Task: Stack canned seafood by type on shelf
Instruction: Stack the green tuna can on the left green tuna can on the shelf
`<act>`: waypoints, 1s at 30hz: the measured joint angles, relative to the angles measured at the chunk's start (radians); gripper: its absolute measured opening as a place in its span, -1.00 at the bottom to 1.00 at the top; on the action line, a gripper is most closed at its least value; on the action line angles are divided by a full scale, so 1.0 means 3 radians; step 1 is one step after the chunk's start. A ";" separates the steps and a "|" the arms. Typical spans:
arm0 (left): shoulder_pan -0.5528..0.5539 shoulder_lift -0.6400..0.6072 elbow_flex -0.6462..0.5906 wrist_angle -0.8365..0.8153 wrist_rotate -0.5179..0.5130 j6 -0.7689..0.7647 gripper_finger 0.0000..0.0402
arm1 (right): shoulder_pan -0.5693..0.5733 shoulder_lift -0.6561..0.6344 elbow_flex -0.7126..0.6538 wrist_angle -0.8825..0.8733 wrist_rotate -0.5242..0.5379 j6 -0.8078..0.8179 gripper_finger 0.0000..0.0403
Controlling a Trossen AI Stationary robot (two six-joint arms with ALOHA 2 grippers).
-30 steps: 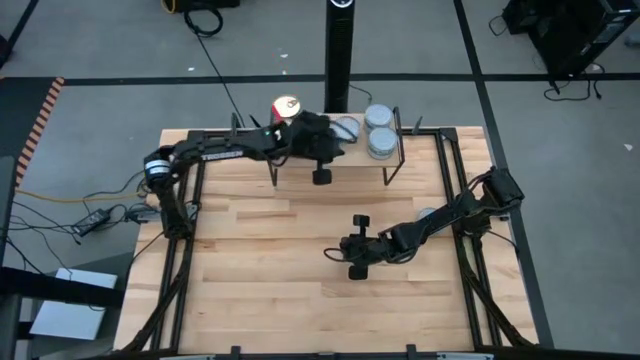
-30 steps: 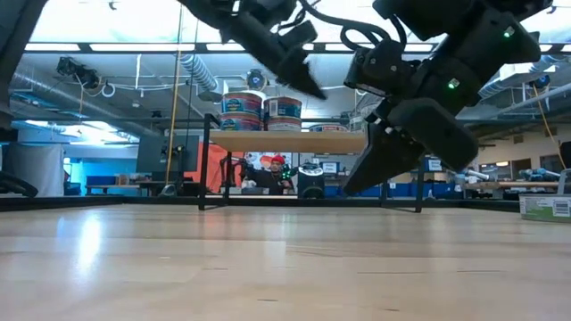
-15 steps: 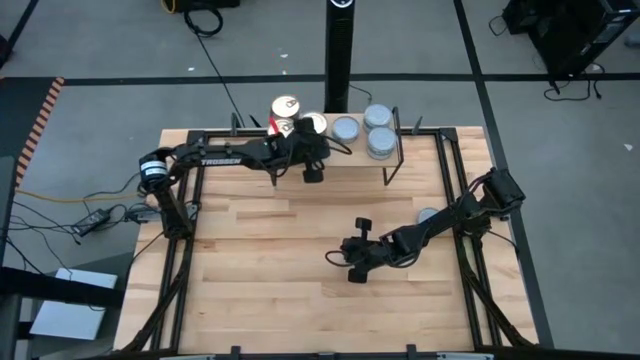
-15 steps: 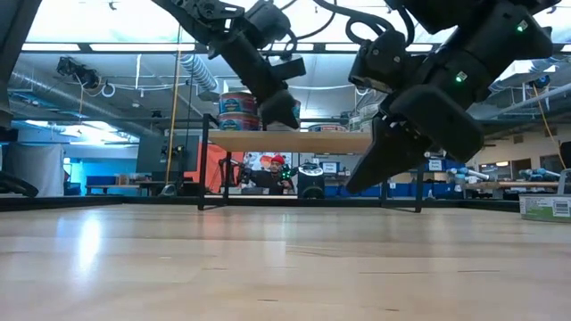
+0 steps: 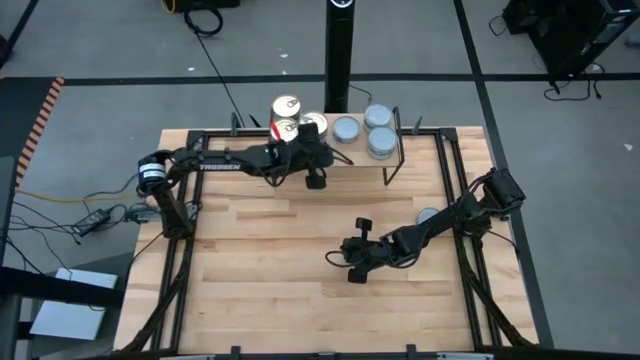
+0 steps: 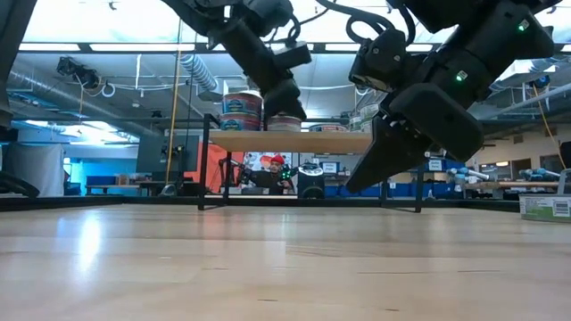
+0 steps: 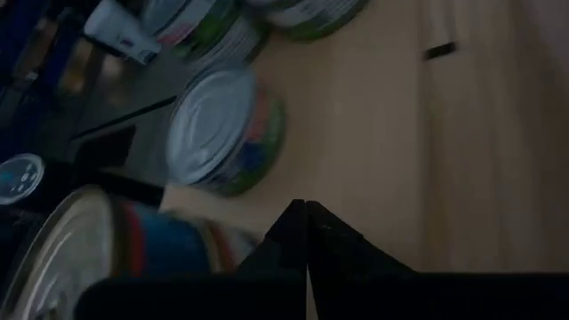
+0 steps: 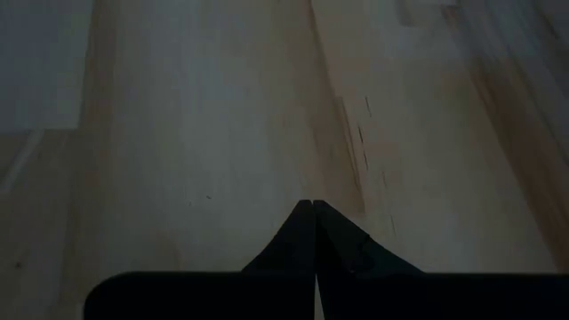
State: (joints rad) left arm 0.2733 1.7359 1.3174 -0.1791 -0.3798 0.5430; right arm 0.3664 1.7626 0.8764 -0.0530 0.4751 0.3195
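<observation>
The shelf (image 5: pixel 352 150) stands at the table's far edge, and its plank shows in the low view (image 6: pixel 303 141). Gold-topped tins (image 5: pixel 313 123) sit at its left part, with one stacked on another. Blue-grey tins (image 5: pixel 345 128) (image 5: pixel 379 143) sit at the middle and right. My left gripper (image 5: pixel 326 155) (image 6: pixel 287 96) is shut and empty. It hovers at the shelf's near edge, beside the gold-topped tin (image 7: pixel 62 253) and facing a blue-grey tin (image 7: pixel 222 129). My right gripper (image 5: pixel 350 262) (image 6: pixel 355 185) is shut and empty above the table's middle.
One blue-grey tin (image 5: pixel 428 215) lies on the tabletop beside my right arm, near the right edge. The shelf's black legs (image 5: pixel 391 165) stand at the far side. Bare wood (image 8: pixel 222 133) lies under my right gripper. A black pole (image 5: pixel 338 60) stands behind the table.
My left gripper has shifted slightly to the left and come down a little. A gold-topped tin that it covered now shows on the shelf.
</observation>
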 joint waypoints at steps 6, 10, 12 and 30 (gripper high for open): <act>-0.0156 -0.0122 -0.0001 0.0033 0.0513 -0.0210 -0.98 | 0.0015 -0.0001 0.0001 0.0004 0.0000 0.0007 -0.98; -0.0216 -0.0227 -0.0222 0.0570 0.1175 -0.0509 -0.98 | 0.0075 -0.0001 0.0001 0.0004 0.0013 0.0014 -0.98; -0.0283 -0.0250 -0.0470 0.0944 0.1216 -0.0526 -0.98 | 0.0092 -0.0001 0.0001 0.0007 0.0056 0.0014 -0.98; -0.0928 -0.1226 -0.2678 0.3236 0.1151 -0.0622 -0.99 | -0.0037 -0.0001 0.0003 0.0090 -0.0371 0.0823 -0.91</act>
State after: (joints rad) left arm -0.0052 1.3682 0.5141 0.7918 -0.0346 0.3565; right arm 0.3553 1.7622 0.8772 -0.0261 0.3638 0.5665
